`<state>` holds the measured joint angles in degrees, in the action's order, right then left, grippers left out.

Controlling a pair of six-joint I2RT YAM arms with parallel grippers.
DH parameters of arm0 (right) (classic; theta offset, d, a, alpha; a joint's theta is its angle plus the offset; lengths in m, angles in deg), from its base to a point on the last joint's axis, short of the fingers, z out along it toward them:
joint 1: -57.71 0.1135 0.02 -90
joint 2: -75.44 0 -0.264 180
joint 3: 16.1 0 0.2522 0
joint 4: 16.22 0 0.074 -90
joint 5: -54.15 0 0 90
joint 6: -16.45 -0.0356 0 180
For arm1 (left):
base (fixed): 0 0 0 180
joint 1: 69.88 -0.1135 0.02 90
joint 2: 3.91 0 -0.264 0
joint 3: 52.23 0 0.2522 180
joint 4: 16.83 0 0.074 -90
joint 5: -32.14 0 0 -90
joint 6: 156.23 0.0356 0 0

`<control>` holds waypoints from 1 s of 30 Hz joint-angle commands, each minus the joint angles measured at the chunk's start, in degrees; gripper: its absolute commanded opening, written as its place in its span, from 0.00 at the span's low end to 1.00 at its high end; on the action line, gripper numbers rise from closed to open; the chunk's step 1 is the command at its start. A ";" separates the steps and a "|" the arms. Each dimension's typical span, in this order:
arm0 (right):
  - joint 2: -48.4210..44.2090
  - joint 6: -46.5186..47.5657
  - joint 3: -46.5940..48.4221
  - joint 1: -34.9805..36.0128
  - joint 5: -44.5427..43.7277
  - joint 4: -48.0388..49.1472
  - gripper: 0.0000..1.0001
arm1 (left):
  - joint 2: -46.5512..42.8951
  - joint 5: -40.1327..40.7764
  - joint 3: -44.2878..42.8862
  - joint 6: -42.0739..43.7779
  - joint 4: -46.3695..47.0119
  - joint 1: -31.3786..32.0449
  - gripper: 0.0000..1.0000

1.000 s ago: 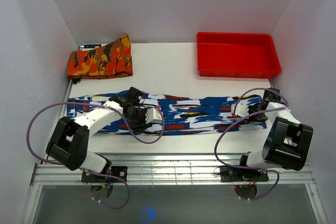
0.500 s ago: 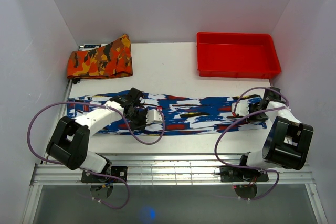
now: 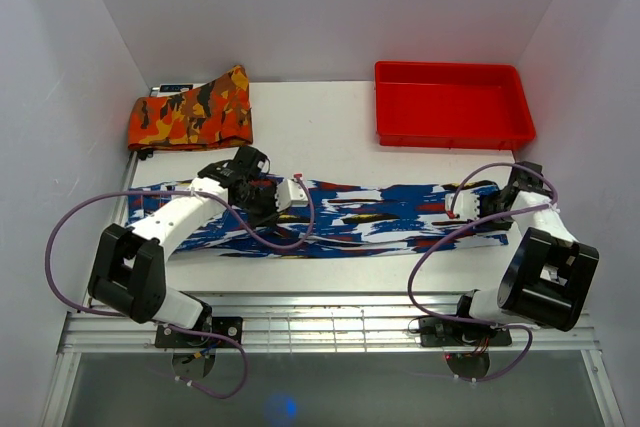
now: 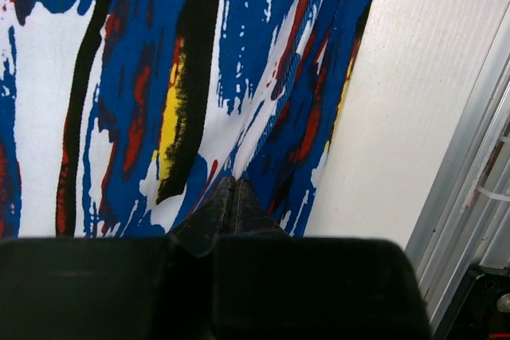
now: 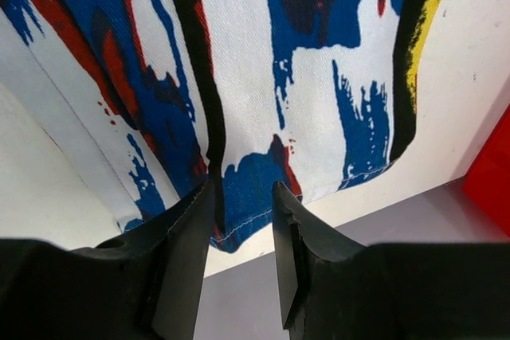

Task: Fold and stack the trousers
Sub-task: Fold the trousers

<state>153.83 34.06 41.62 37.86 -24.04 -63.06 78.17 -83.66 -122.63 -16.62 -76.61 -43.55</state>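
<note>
- A white table point(image 3: 330, 137) inside plain white walls; my two bases sit at its near edge
- Nearest me, the long soft trousers point(image 3: 400, 212) in a royal-blue and white brushstroke print with red patches lie flat in one narrow strip across the near part of the table, from left to right
- My left gripper point(image 4: 232, 193) is pressed together on the trousers left of the middle, near their front edge, and the cloth puckers into the pinch
- My right gripper point(image 5: 243, 197) sits at the right-hand end with its jaws spread either side of the hem, holding nothing
- I judge this to be the start of a fold: one grip made, the other not yet. Next the right jaws need to close on the hem so both ends can lift together
- Far right, a shallow red plastic tray point(image 3: 450, 135) stands with nothing in it that I can see
- Far left, a folded orange, black and yellow patterned cloth point(image 3: 190, 112) lies well apart from the trousers
</note>
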 commanded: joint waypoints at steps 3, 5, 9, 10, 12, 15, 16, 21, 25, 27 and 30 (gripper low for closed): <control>1.23 1.72 -1.43 -0.27 0.41 4.34 0.41 | 0.88 -4.78 -2.77 -0.65 -0.47 -1.89 0.00; 1.76 2.07 -1.16 -0.27 -0.03 4.51 0.41 | 1.58 -5.48 -3.65 -0.65 -0.83 -2.68 0.00; 2.38 3.22 -1.16 -0.53 -0.56 4.43 0.41 | 3.08 -6.54 -5.05 -0.91 -1.44 -3.74 0.00; 2.38 3.39 -1.25 -0.62 -0.65 4.25 0.40 | 3.26 -6.45 -5.40 -0.83 -1.53 -4.00 0.00; 2.03 4.61 -1.51 -1.32 -1.00 4.16 0.40 | 3.43 -6.45 -5.58 -0.56 -1.79 -4.27 0.00; 1.59 6.72 -1.95 -2.90 -1.09 3.46 0.39 | 3.61 -6.19 -5.67 -0.12 -1.88 -4.62 0.00; 1.33 7.17 -1.87 -3.34 -0.92 2.85 0.39 | 3.61 -6.10 -5.76 -0.12 -1.88 -4.70 0.00; 0.10 8.93 -0.72 -5.19 0.14 -0.14 0.39 | 4.66 -5.75 -6.37 -0.03 -1.97 -4.88 0.00; -0.26 10.77 -1.42 -5.37 0.14 -0.85 0.39 | 5.45 -6.01 -7.16 -0.12 -1.97 -5.14 0.00; -0.08 11.21 -1.60 -5.37 -0.03 -0.67 0.39 | 5.63 -6.10 -7.52 -0.12 -2.06 -5.32 0.00; 0.18 11.39 -1.43 -5.45 -0.39 -0.84 0.39 | 5.81 -5.75 -7.69 0.32 -2.14 -5.85 0.00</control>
<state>154.77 39.83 39.96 32.66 -25.17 -62.08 84.07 -87.53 -128.01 -17.19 -78.82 -48.71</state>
